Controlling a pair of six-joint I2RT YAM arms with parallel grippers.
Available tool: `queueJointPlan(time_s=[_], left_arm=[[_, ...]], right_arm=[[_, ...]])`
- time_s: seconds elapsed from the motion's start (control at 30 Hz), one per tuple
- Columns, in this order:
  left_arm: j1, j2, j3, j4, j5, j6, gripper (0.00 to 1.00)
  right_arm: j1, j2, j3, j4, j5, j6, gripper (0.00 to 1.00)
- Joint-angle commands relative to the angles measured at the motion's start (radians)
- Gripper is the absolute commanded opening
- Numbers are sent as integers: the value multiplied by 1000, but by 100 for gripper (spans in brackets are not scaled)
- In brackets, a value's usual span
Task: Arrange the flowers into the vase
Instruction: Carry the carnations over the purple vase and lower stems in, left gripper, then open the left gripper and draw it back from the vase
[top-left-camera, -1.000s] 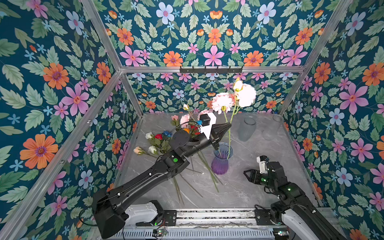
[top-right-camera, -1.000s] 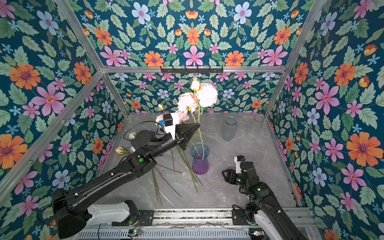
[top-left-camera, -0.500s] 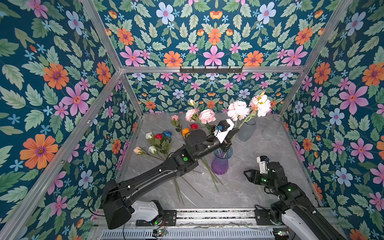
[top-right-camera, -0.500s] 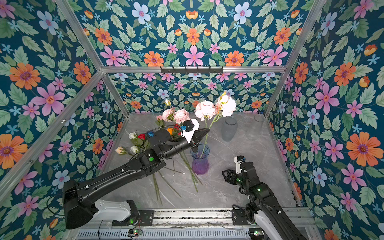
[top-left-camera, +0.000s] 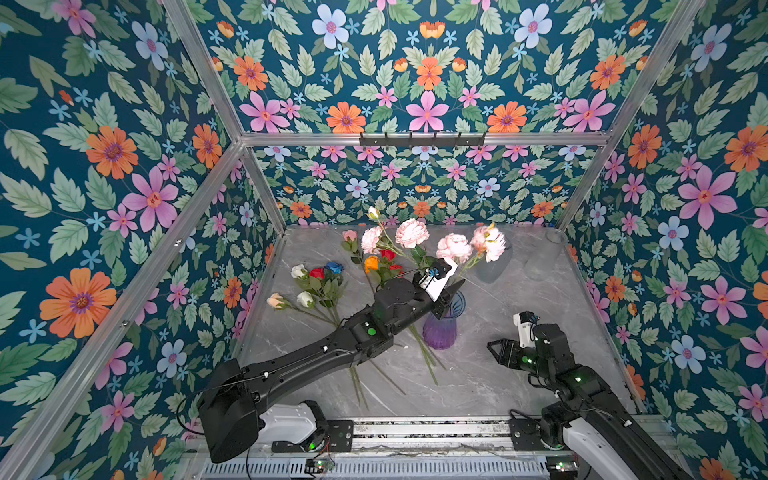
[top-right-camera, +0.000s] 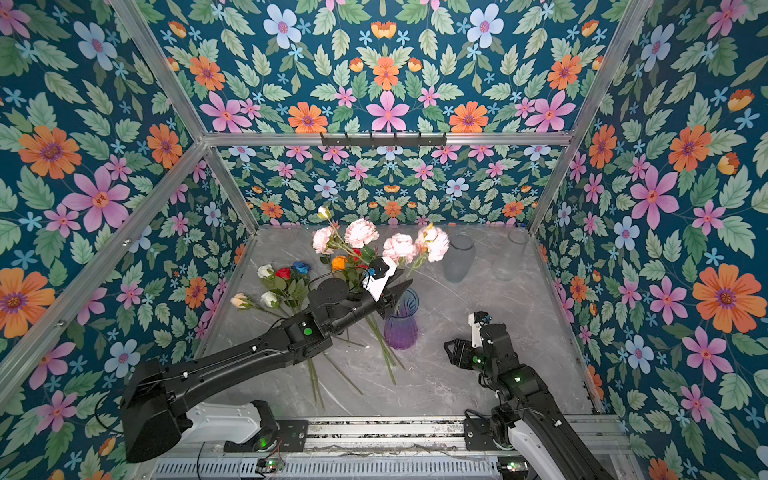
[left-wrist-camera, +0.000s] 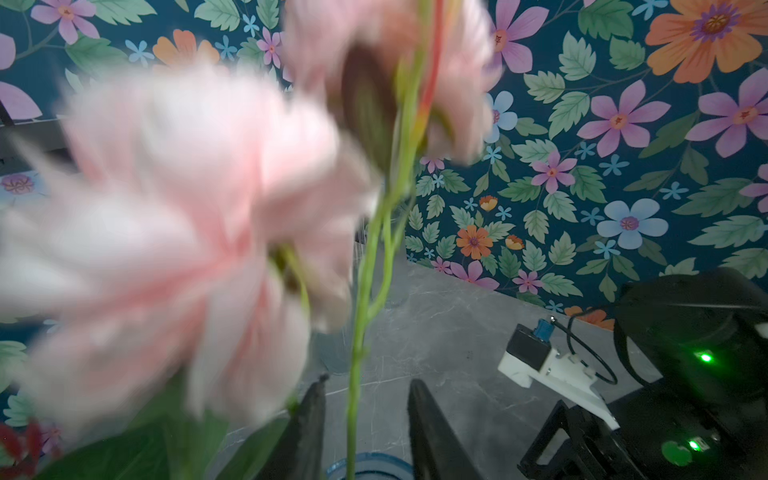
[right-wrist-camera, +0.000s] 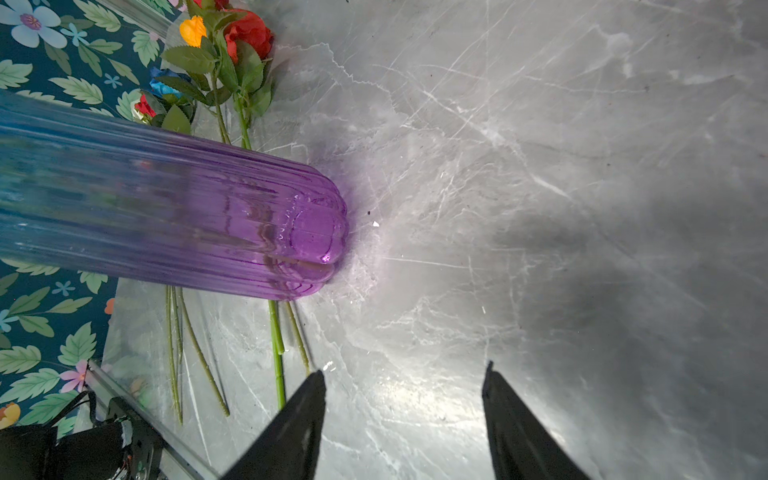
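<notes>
- Floral wallpaper (top-left-camera: 124, 166) closes in a grey marble table (top-left-camera: 519, 316) on three sides.
- Near the table's middle stands the vase (top-left-camera: 440, 332), upright, purple at the foot and blue toward the rim.
- One spray of pink carnations (top-left-camera: 455, 247) has its stem (left-wrist-camera: 353, 374) in the vase. It leans toward the back right corner, with the blooms well above the rim.
- The left jaws hang just over the vase's mouth, partly open. In the left wrist view the stem rises between them with a gap on each side, so they grip nothing.
- The other flowers (top-left-camera: 324, 286) lie on the table left of and behind the vase.
- A second spray (top-left-camera: 411, 232) is near the back edge, with orange and red roses (top-left-camera: 376, 262) just in front of it.
- White, red, blue and cream blooms (top-left-camera: 318, 272) lie toward the left edge.
- Their bare stalks (top-left-camera: 424, 357) run past the vase toward the front edge.
- The right jaws hover low between the vase and the right edge, toward the front. They are spread wide, with only bare table between them.
- Two clear vases (top-left-camera: 494, 268) stand near the back right corner.
</notes>
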Motion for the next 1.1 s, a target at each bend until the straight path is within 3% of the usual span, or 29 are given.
queueJointPlan(time_s=[0.0, 0.1, 0.43, 0.67, 0.87, 1.07], left_arm=[[-1, -15, -10, 38, -44, -22, 52], [-1, -50, -18, 33, -63, -30, 57], [-1, -258, -101, -2, -172, -121, 58], [1, -447, -188, -283, -388, -259, 51], [17, -623, -325, -456, -548, -429, 52], [117, -639, -393, -533, -547, -539, 54]], right_arm=[[2, 0, 3, 5, 17, 6, 62], [1, 3, 3, 4, 18, 6, 62], [2, 13, 6, 6, 20, 6, 62], [1, 23, 7, 12, 8, 3, 62], [2, 34, 9, 16, 2, 1, 62], [2, 39, 9, 17, -5, 1, 62]])
